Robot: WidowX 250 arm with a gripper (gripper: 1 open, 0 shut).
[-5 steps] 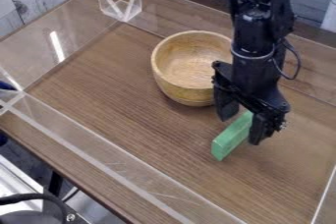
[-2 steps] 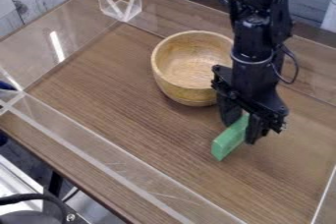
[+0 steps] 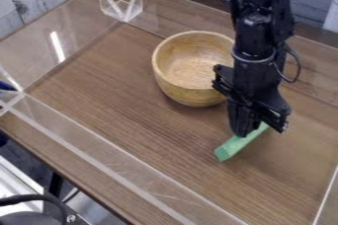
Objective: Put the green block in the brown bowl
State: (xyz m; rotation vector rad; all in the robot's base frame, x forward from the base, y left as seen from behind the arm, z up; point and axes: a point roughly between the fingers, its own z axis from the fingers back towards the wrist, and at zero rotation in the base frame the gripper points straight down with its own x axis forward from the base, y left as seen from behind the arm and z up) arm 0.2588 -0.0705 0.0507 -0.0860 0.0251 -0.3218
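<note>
The green block (image 3: 236,146) lies slanted on the wooden table, just right of and in front of the brown bowl (image 3: 176,83). Its upper right end sticks out past the black fingers of my gripper (image 3: 259,126), which comes straight down from above and is shut beside the block. The block's lower left end points toward the table's front. The bowl is light tan wood, with nothing seen inside it, and stands about a finger's width left of the gripper. Whether the block's low end still touches the table I cannot tell.
A clear acrylic wall (image 3: 79,140) runs along the table's front and left edges. A small clear folded stand (image 3: 122,4) sits at the back left. Bare wood table (image 3: 119,91) spreads left of the bowl.
The fingers have closed beside the block. The block has turned from nearly upright in the picture to a flatter slant and shifted slightly right.
</note>
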